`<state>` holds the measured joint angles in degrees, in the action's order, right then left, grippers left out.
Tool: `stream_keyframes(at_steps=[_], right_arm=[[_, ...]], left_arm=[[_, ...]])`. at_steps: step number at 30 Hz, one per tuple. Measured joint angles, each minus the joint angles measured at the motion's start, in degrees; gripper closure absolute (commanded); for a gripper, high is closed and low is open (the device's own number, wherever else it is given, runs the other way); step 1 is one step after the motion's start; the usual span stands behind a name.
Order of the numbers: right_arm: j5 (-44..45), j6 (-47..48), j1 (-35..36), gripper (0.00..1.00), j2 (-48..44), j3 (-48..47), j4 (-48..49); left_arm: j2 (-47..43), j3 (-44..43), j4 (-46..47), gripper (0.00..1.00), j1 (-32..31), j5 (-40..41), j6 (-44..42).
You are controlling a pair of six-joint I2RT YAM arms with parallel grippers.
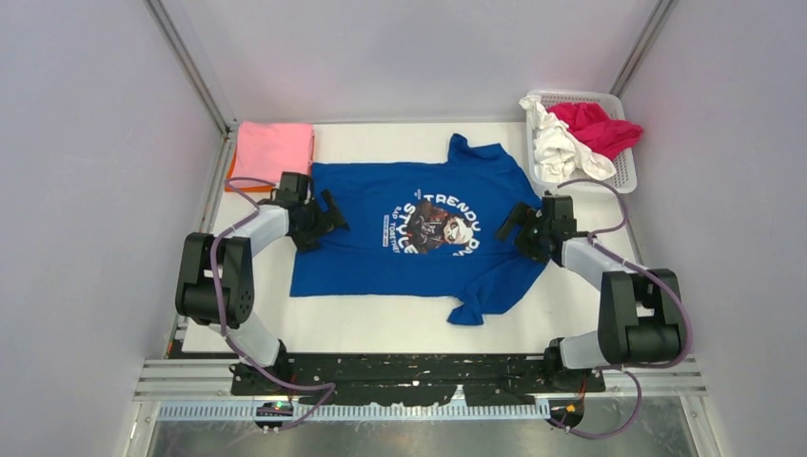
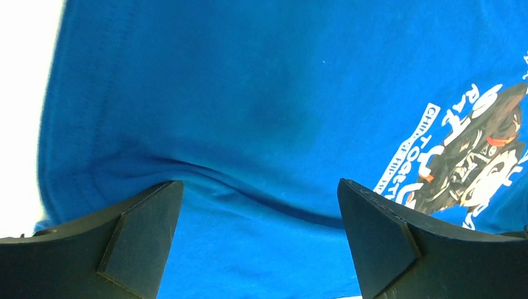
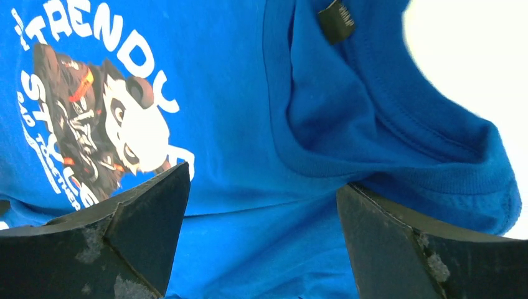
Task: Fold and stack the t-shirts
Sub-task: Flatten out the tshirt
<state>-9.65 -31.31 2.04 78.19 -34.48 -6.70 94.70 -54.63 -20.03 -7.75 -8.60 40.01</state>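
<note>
Showing "TRENDY", blue t-shirt (image 1: 381, 257) lies under left tool (image 2: 260, 194) and right tool (image 3: 264, 187), both apart.

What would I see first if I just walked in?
The big blue shirt, spread flat in the middle with a cartoon print. The left gripper hangs open over its hem end, the right gripper open over its collar. Far right, a basket holds a white shirt and a red shirt.
</note>
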Motion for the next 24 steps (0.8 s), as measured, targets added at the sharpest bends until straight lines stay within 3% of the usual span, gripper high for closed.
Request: stream_keyframes(at_steps=[7,12,16,20,24], right_arm=[[0.0,0.6,-0.8,0.05,9.6,-8.5,1.9],[2.0,3.3,-0.6,0.04,8.7,-10.0,-1.7],[5.3,4.9,-0.2,0.04,-1.6,-9.3,-8.1],[9.0,5.7,-0.2,0.01,-15.2,-7.8,-13.8],[10.6,5.4,0.1,0.18,-24.9,-3.0,-19.3]], left_arm=[[2.8,-4.4,-2.1,0.00,1.9,0.9,-0.2],[3.0,-6.3,-1.9,0.00,2.0,-0.2,-1.0],[1.3,-5.7,-1.9,0.00,1.4,-1.2,-1.6],[-7.8,-2.1,-2.3,0.00,-1.6,-0.6,-1.9],[-18.1,3.1,-2.3,0.00,-5.5,0.7,-2.1]])
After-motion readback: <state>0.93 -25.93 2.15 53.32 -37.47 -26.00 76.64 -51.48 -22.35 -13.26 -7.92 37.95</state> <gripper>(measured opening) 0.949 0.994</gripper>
